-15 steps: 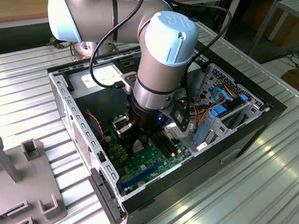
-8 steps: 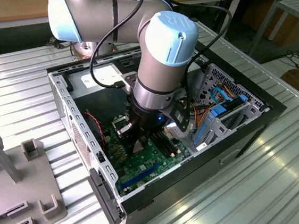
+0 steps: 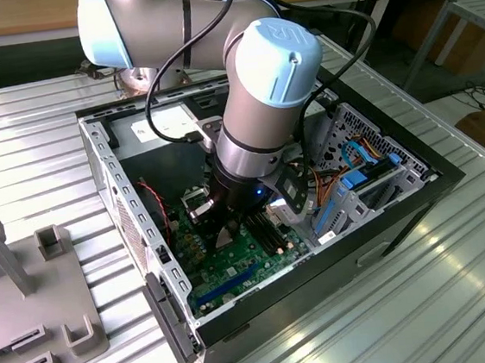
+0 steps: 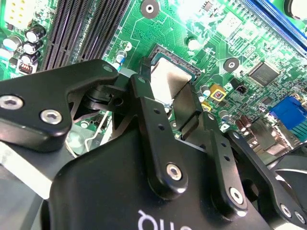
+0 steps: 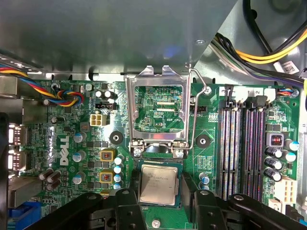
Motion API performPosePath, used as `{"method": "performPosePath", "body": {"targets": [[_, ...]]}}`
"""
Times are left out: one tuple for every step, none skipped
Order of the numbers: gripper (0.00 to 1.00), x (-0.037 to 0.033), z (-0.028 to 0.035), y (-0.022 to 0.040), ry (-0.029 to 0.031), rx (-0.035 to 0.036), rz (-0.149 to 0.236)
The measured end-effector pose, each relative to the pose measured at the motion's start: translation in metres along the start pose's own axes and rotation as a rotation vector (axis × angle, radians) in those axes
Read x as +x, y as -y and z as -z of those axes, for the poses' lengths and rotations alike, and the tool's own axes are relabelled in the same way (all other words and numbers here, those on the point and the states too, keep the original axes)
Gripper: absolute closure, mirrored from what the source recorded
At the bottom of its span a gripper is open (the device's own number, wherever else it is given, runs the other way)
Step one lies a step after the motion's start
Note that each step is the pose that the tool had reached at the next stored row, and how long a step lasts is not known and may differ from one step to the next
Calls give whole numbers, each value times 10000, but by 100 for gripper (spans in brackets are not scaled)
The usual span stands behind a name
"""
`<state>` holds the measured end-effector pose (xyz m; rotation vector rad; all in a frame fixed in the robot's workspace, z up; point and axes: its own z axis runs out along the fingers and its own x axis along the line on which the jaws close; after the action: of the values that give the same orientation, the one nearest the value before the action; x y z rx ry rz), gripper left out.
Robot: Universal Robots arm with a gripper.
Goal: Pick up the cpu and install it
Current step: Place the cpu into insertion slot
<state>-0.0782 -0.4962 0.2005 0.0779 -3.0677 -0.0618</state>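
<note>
End effector [image 5: 163,206] straddles the printed cpu [image 5: 158,184] in its socket [image 5: 158,163]; clamped or not, cannot tell.

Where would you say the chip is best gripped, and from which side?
By two opposite thin edges, from straight above: the chip lies flat, face up, and the hinged metal frame beside it stands open, leaving the top free.

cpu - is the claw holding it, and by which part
Cannot tell: the claw flanks two opposite edges of the cpu, at the socket.
</note>
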Motion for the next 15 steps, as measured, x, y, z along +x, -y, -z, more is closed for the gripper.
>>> {"method": "performPosePath", "body": {"targets": [[55,0,0,0,0,-1,0],[55,0,0,0,0,-1,0],[55,0,1,0,0,-3,0],[55,1,12,0,0,-4,0],[55,2,24,-1,-1,-2,0],[55,3,38,-1,-1,-2,-1],[55,4,48,-2,1,-1,-1],[55,4,50,-2,4,-3,0],[55,4,50,-2,8,-4,0],[55,3,50,-2,12,-2,1],[55,3,48,-2,13,-2,1],[55,4,46,0,13,-1,4],[55,4,45,1,13,0,11],[55,5,45,3,11,3,38],[55,4,43,5,9,5,83]]}}
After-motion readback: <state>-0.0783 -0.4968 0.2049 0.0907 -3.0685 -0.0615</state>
